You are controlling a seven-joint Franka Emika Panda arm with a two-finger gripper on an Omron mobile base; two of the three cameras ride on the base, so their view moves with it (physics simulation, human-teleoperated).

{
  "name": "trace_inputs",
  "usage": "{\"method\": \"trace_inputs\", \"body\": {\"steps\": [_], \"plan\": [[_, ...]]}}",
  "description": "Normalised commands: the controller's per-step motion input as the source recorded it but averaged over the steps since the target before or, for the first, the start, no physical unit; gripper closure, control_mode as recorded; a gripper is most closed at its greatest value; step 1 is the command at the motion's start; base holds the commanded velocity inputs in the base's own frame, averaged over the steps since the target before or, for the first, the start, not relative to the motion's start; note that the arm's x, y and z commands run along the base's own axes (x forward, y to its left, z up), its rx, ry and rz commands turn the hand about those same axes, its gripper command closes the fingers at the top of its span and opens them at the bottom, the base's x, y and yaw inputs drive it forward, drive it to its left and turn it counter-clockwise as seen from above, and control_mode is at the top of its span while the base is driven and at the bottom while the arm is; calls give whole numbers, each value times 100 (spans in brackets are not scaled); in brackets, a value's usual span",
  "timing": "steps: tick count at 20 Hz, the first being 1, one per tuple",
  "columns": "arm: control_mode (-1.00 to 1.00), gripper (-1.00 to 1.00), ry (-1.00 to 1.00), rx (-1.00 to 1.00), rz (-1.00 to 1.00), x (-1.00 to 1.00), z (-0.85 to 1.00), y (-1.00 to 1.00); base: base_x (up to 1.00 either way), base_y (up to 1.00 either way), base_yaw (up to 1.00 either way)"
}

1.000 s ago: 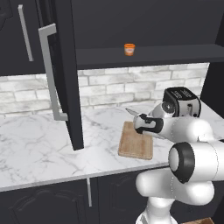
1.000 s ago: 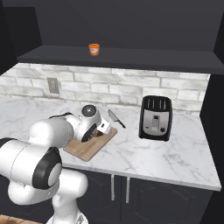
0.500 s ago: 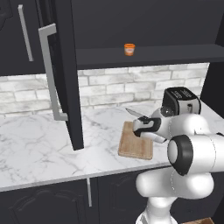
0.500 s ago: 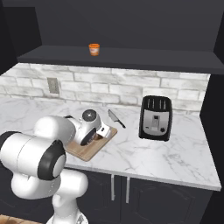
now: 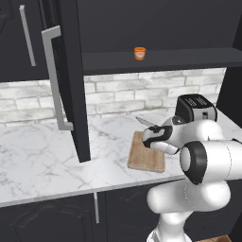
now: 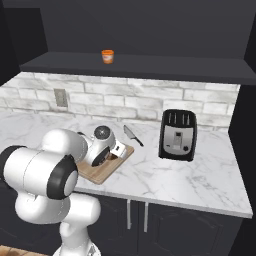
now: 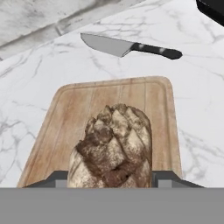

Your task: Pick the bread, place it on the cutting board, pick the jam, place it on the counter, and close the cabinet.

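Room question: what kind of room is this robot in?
It looks like a kitchen. There is a black toaster on a white marble counter, a knife lying beside a wooden cutting board with bread on it, and dark cabinets above.

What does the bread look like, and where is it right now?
The bread is a small, lumpy brown loaf piece with a cracked, dusty-looking crust, darker in the cracks and tan on the sides. In the hand view it stands upright over the far half of the wooden cutting board, held between the jaws of the gripper, one on each side of it. Whether its bottom already rests on the board cannot be seen. A knife lies on the white marble counter beyond the board, apart from the bread.
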Motion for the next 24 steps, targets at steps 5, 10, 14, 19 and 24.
{"method": "trace_inputs", "body": {"steps": [5,10,14,19,24], "plan": [[-100,100,0,0,0,1,-9,0,0,0,0],[-100,100,0,0,0,0,0,0,0,0,0],[-100,100,0,0,0,0,0,0,0,0,0],[-100,-100,0,0,0,0,0,0,0,0,0],[-100,-100,0,0,0,0,0,0,0,0,0]]}}
